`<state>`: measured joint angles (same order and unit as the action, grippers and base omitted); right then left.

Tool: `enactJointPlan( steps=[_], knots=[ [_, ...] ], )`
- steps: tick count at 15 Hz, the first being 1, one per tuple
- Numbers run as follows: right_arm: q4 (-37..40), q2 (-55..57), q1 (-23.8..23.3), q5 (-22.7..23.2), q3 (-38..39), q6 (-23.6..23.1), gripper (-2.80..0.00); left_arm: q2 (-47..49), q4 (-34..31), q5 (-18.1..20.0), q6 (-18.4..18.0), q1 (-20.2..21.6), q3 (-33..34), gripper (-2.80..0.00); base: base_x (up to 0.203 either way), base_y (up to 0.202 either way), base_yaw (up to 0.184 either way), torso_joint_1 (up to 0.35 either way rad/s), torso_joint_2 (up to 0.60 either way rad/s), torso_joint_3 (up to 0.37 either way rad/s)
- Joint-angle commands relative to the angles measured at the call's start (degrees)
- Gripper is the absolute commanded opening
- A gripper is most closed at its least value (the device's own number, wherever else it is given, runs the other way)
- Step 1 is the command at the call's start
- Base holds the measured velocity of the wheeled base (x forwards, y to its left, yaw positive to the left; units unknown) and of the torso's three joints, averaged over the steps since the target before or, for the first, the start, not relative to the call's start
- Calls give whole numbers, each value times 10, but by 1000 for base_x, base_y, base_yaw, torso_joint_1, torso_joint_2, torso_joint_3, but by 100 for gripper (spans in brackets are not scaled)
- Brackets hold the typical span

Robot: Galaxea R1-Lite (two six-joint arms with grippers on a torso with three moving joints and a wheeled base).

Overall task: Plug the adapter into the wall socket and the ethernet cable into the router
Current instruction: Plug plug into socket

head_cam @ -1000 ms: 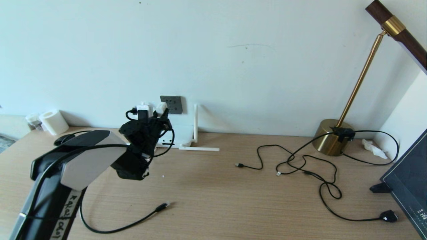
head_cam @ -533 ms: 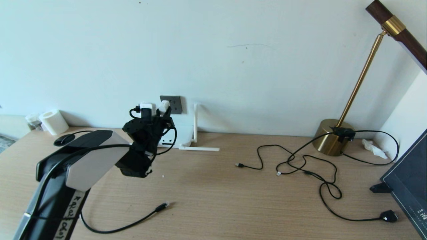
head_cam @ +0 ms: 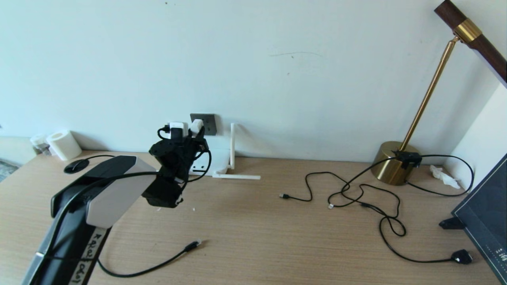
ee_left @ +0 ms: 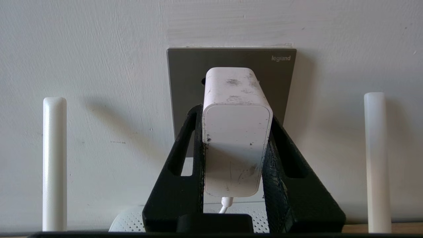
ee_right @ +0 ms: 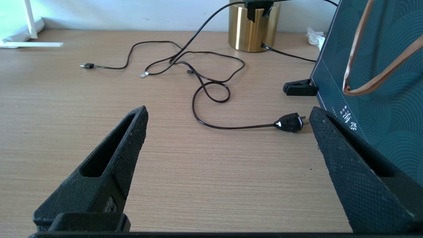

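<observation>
Far left on the wooden desk (head_cam: 253, 237), by the wall: white paper roll (head_cam: 63, 144). Next, left gripper (ee_left: 235, 132) raised against the wall, jaws narrowed and clamped on the small white rounded cube adapter (ee_left: 235, 132), held right in front of the dark grey square wall socket (ee_left: 284, 76); contact with the plate unclear. Beneath, flat white router (head_cam: 216, 160) with slim stick antennas. Nearer, thick black ethernet cable (head_cam: 158, 264) loose on the desk. Further right, thin black cables (head_cam: 356, 194), brass lamp base (head_cam: 390, 162). Right gripper (ee_right: 228, 132) low over the desk, jaws wide apart, empty.
</observation>
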<state>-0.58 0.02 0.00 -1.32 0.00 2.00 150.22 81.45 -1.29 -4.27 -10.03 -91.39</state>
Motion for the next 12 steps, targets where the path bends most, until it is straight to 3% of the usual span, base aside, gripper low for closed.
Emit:
enactJointPlan(
  steps=[1,12],
  knots=[
    [0,0,0,0,0,0,0,6,4,0,0,0,-8,-280,0,0,0,0,0,0],
    [0,1,0,0,0,0,0,10,-3,1,0,4,-18,-280,0,0,0,0,0,0]
  ],
)
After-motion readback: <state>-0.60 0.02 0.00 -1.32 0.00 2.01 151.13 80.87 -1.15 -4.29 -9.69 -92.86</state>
